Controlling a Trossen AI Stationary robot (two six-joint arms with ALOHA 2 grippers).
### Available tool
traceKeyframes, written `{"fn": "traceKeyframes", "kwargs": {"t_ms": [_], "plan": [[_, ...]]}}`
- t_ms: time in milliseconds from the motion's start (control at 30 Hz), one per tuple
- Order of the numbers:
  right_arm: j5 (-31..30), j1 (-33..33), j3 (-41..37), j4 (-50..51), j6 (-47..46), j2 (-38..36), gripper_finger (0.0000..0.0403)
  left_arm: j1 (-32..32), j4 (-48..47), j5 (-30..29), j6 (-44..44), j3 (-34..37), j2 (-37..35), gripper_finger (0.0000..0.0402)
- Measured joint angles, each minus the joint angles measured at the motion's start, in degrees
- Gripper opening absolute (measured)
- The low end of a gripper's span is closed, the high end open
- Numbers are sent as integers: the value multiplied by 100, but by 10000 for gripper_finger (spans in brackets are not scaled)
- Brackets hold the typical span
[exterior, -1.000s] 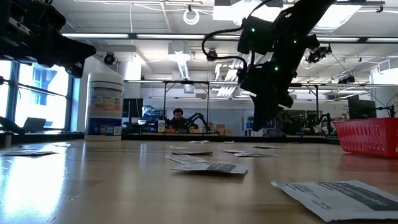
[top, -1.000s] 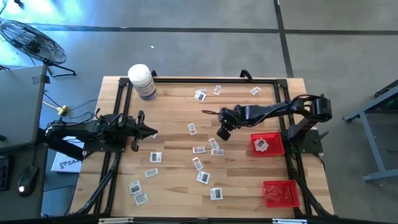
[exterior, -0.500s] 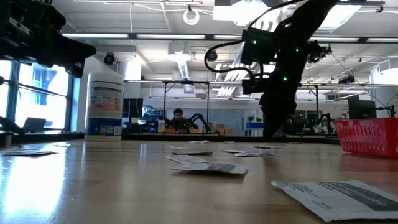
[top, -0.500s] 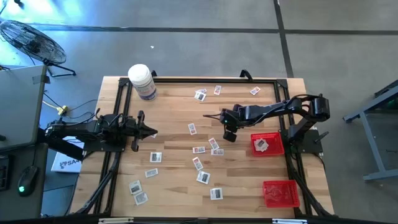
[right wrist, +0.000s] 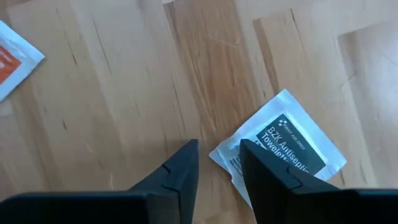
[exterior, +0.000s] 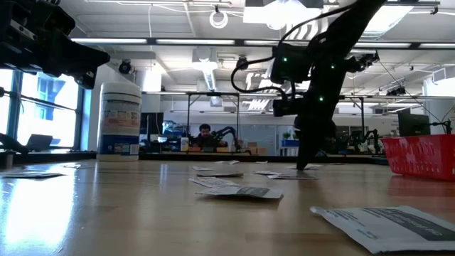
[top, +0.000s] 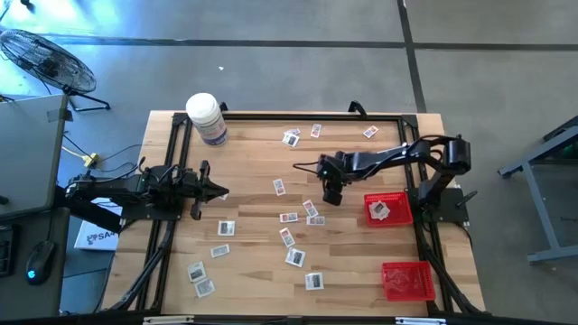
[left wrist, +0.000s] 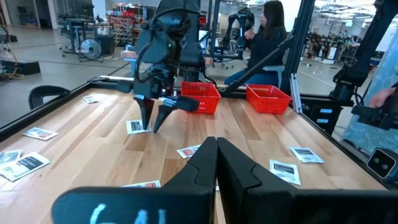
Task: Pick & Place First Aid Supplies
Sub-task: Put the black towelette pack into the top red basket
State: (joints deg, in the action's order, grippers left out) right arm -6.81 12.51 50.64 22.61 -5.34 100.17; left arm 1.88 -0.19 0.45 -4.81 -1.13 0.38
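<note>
I have the right gripper (top: 331, 194) lowered near the middle of the bench (top: 253, 271), fingers parted by a narrow gap and holding nothing. In its wrist view one finger (right wrist: 264, 171) overlaps the corner of a white towelette packet (right wrist: 280, 152) lying flat on the wood; whether it touches I cannot tell. Another packet with orange print (right wrist: 15, 59) lies well apart from it.

Taking the nearer red basket (top: 388, 208) as my landmark: it sits just beside the right gripper, toward the right arm's base, with several packets in it (top: 380, 210). A second red basket (top: 407, 280) stands beyond it at the bench's front right corner. The remaining packets are scattered on the other side of that basket, a loose cluster (top: 298, 230) close to the right gripper, others toward the far edge (top: 302, 135) and the front left (top: 200, 278).

A white bottle (top: 207, 118) stands at the far left corner, well clear. The left gripper (top: 217, 190) hangs closed over the left side, empty. Several packets lie between the two arms.
</note>
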Motion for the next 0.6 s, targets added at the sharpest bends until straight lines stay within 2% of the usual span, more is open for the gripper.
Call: {"fn": "traceKeyframes", "kwargs": {"t_ms": [333, 600], "plan": [[54, 245, -3, 282, -122, 29, 72, 0, 0, 0, -1, 0, -1, 0], [-163, 285, -7, 327, -127, 38, 14, 1, 0, 0, -1, 0, -2, 0]]}}
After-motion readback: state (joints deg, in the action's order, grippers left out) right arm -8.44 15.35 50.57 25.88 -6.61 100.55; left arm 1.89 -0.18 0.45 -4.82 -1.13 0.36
